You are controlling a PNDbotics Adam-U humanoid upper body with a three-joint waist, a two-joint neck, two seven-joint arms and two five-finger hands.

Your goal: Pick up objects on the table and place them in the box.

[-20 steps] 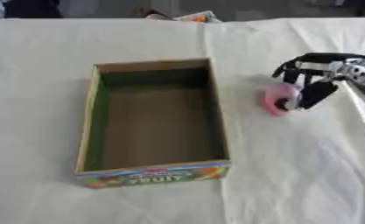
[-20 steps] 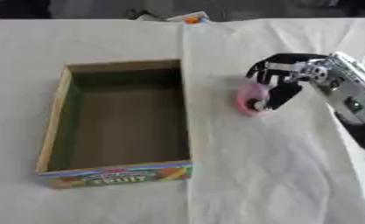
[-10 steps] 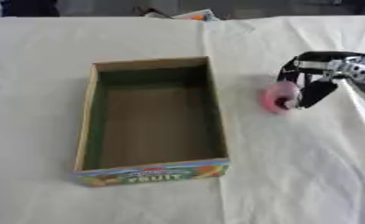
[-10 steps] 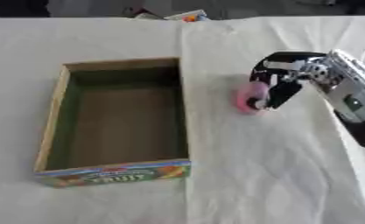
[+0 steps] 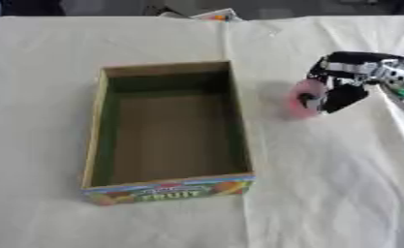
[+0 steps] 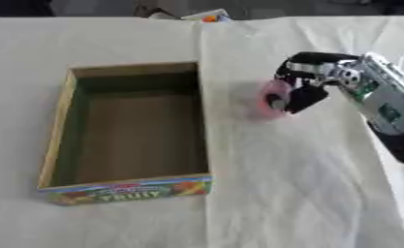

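My right hand (image 6: 311, 80) reaches in from the right, fingers curled down round a pink round object (image 6: 269, 100) just right of the open box (image 6: 61, 104)

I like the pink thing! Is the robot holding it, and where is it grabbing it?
Yes. The right hand holds the round pink thing, its fingers curled round the right side, to the right of the box.

The right hand (image 5: 336, 89) grips a pink object (image 5: 302, 99) beside the box (image 5: 167, 186).
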